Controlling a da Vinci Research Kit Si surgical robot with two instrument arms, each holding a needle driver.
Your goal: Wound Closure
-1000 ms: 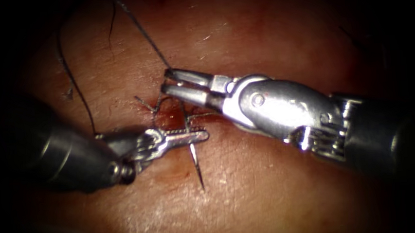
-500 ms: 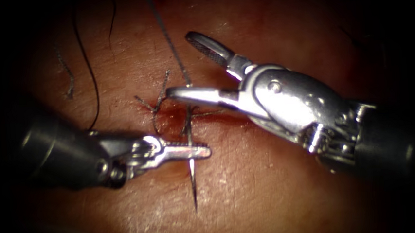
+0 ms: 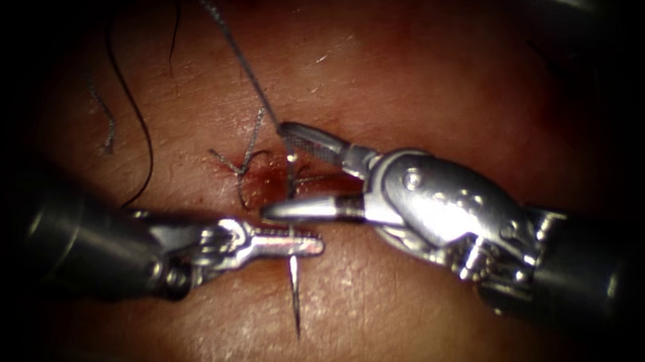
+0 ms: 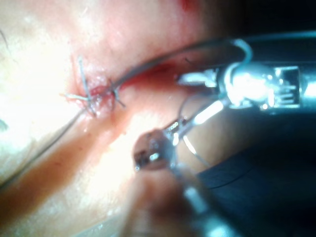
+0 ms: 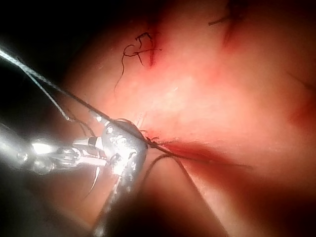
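Here, left claw (image 3: 296, 243) level, pinching needle (image 3: 295, 296) mid-curve; right claw (image 3: 295, 171) spread, straddling thread (image 3: 242, 58).

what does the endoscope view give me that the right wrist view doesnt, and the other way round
Endoscope view: the silver right hand holds nothing, its jaws spread open beside the red cut in the pink tissue; the thin steel needle looks straight, its point free over the tissue.

Right wrist view: that needle reads as a curve hanging under the left hand, and a dark knotted stitch sits further off.

Both: the silver left hand shut on the needle about mid-curve, plus the dark thread. Whether the needle's tail is in the tissue, I cannot tell.
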